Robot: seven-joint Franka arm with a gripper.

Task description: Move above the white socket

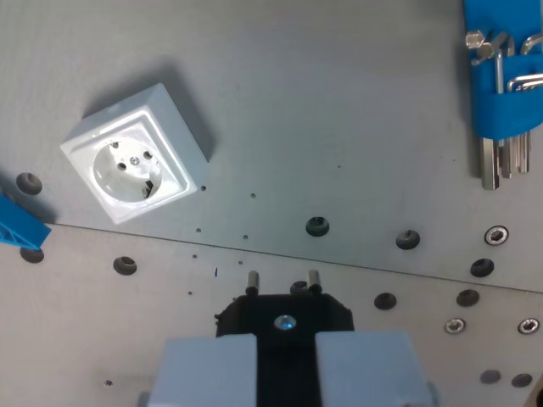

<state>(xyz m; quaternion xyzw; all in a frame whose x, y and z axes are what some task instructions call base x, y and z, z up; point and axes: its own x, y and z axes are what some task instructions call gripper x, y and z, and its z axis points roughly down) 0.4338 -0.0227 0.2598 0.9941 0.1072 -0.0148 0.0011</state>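
— White plastic, one socket [136, 164], a square box turned at an angle, lying in the upper part of the wrist view's left on the grey metal plate [339, 110]. Its round recess shows two pin holes and a screw in the middle.

— Only one?

— One socket, yes. Further out, at the left edge, there is one blue plastic piece [19, 223], cut off by the frame. In the top corner on the wrist view's right, one blue holder [494, 76] carries a set of hex keys [502, 157]; I count about three shafts hanging below it, though they overlap.

— And the plate itself?

— A seam crosses it from left to right, and many holes and several screws are scattered along the lower half.

— What about the gripper [285, 365]?

— It sits at the bottom centre, well apart from the socket. Two pale grey fingers [208, 369] press on a black plug [284, 318] from either side, so the jaws are narrowed onto it. The plug's two metal pins [253, 279] point away from the camera over the plate.
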